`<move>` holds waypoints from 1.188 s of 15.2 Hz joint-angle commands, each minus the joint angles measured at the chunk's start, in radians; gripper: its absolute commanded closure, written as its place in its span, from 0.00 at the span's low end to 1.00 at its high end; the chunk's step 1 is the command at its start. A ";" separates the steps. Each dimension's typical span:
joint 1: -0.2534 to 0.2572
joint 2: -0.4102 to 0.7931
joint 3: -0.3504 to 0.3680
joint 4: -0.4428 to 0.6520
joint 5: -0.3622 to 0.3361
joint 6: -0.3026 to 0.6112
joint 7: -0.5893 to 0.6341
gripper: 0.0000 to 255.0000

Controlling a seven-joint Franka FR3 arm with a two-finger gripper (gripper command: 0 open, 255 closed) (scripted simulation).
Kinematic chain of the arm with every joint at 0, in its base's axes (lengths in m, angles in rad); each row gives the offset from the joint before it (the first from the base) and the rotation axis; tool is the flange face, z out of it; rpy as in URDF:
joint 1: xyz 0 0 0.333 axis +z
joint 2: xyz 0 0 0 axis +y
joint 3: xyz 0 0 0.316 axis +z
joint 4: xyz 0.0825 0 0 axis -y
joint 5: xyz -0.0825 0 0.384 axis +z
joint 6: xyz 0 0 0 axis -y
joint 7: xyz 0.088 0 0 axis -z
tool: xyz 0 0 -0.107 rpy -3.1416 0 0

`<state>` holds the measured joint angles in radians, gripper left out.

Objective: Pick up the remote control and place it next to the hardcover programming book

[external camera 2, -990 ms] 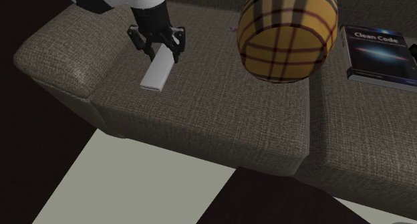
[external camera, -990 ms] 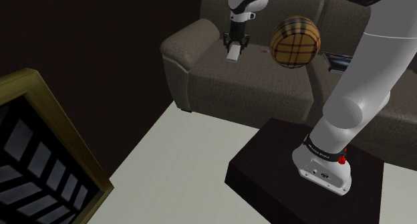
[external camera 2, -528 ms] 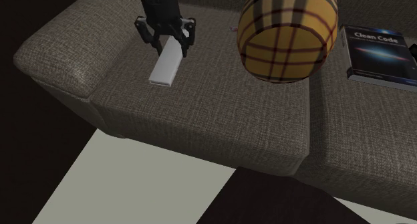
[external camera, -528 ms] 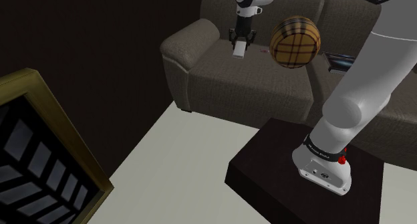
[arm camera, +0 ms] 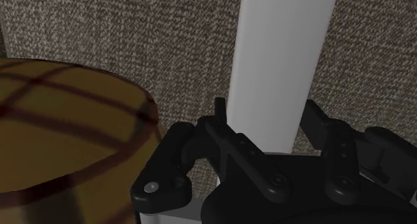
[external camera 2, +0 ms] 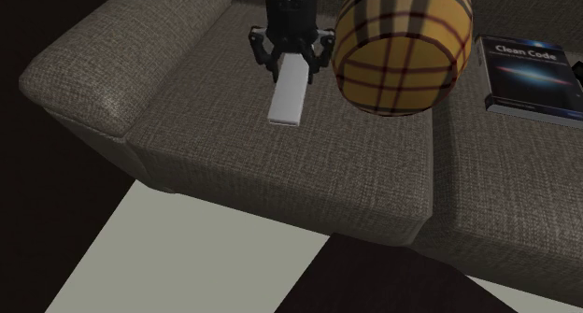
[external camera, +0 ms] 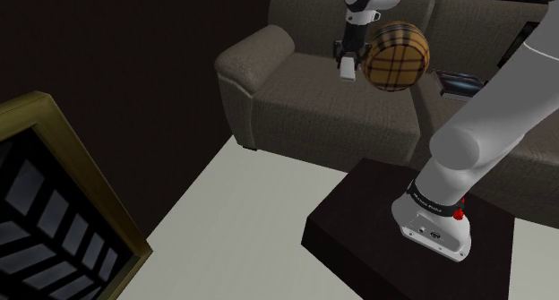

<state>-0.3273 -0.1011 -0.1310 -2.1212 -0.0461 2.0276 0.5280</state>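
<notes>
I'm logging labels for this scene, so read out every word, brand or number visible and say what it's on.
"Clean Code": on the cover of the dark book.
Fainter marks lower on that cover: too small to read.
Lettering on the dark band at the base of the arm: too small to read.
The white remote shows no markings.

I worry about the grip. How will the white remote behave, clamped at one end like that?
Probably stiff: the remote juts straight from the hand with no sag. It looks slim, so likely light. Its smooth plain faces and the end grip suggest it may pivot if it brushes the plaid cushion close beside it.
</notes>
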 commanded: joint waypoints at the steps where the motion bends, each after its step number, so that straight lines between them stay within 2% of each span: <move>1: -0.020 -0.048 -0.022 -0.056 -0.010 0.010 -0.037 1.00; 8: -0.107 -0.172 -0.098 -0.180 -0.052 0.017 -0.175 1.00; 10: -0.152 -0.199 -0.106 -0.205 -0.060 0.017 -0.222 1.00; 12: -0.221 -0.221 -0.093 -0.226 -0.060 0.018 -0.278 1.00; 13: -0.175 -0.234 -0.085 -0.192 0.287 0.045 -0.255 0.00; 14: -0.180 -0.234 -0.081 -0.192 0.289 0.045 -0.256 0.00; 18: -0.215 -0.391 -0.035 -0.246 0.242 -0.009 -0.114 0.00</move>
<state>-0.5340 -0.4597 -0.1765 -2.3602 0.2065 2.0331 0.3804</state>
